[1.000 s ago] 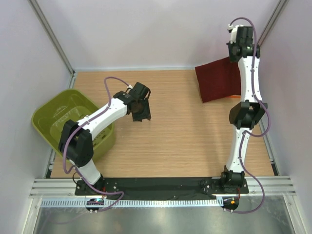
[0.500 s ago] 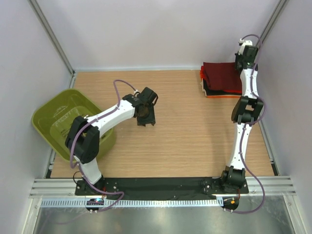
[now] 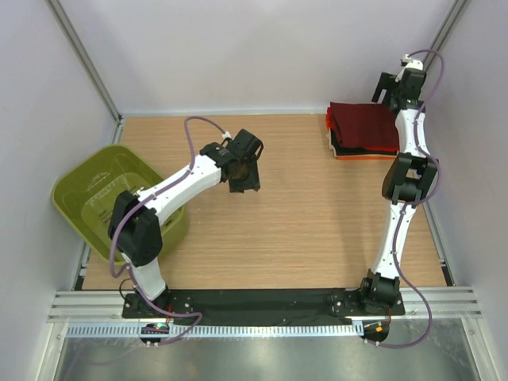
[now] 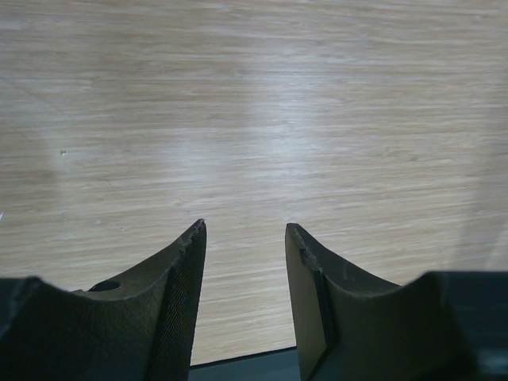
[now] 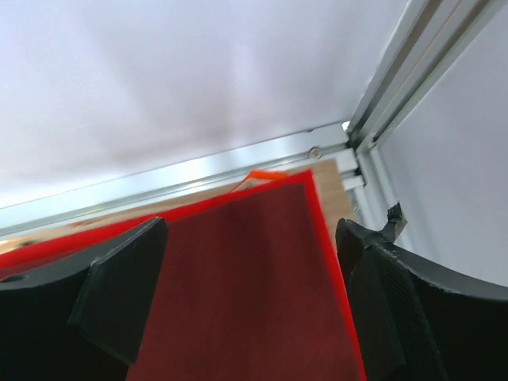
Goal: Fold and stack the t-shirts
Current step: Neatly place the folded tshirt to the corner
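right gripper (image 5: pixel 250 234) gapes over t-shirts (image 5: pixel 238 309) (maroon topmost).

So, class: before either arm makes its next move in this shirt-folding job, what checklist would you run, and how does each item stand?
1. Right end effector open, holding nothing: ok.
2. Maroon t-shirt folded, lying on top of the stack: ok.
3. Stack edges flush: not ok, an orange edge shows past the maroon one.
4. Left end effector empty, jaws apart over bare table: ok.
5. Another shirt waiting in the basket: cannot tell.
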